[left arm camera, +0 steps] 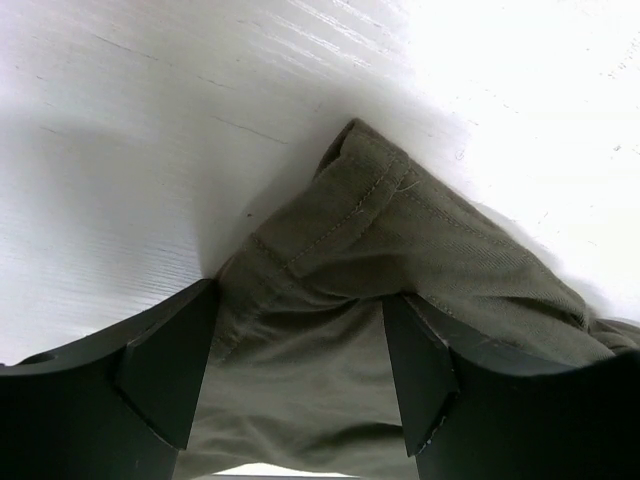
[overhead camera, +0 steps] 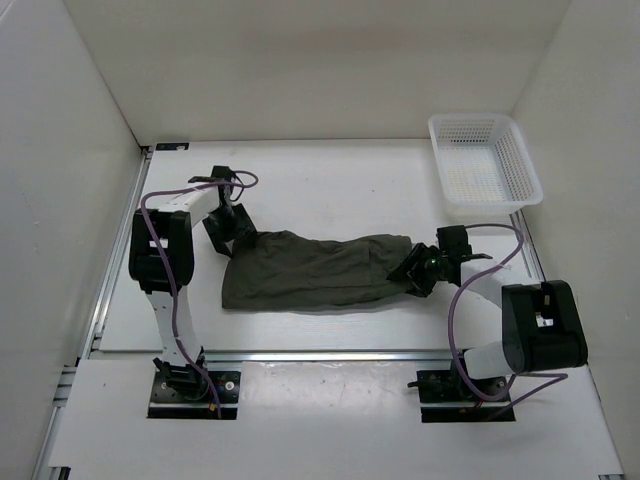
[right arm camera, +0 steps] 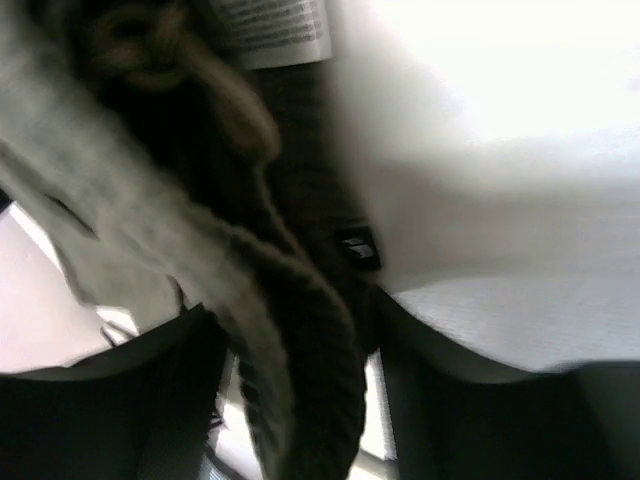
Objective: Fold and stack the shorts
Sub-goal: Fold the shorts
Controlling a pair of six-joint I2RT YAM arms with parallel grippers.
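The dark olive-green shorts (overhead camera: 315, 268) lie as a long band across the middle of the white table, between my two grippers. My left gripper (overhead camera: 232, 222) sits at their far left corner. In the left wrist view its jaws (left arm camera: 298, 305) stand apart over a stitched hem corner (left arm camera: 400, 230), with flat cloth filling the gap. My right gripper (overhead camera: 420, 268) is at the right end. In the right wrist view its jaws (right arm camera: 290, 315) stand apart around the gathered waistband (right arm camera: 310, 380), with light showing beside the cloth. A white label (right arm camera: 275, 25) shows above.
A white mesh basket (overhead camera: 478, 119) stands at the far right of the table. White walls enclose the table on the left, back and right. A metal rail (overhead camera: 330, 354) runs along the near edge in front of the arm bases.
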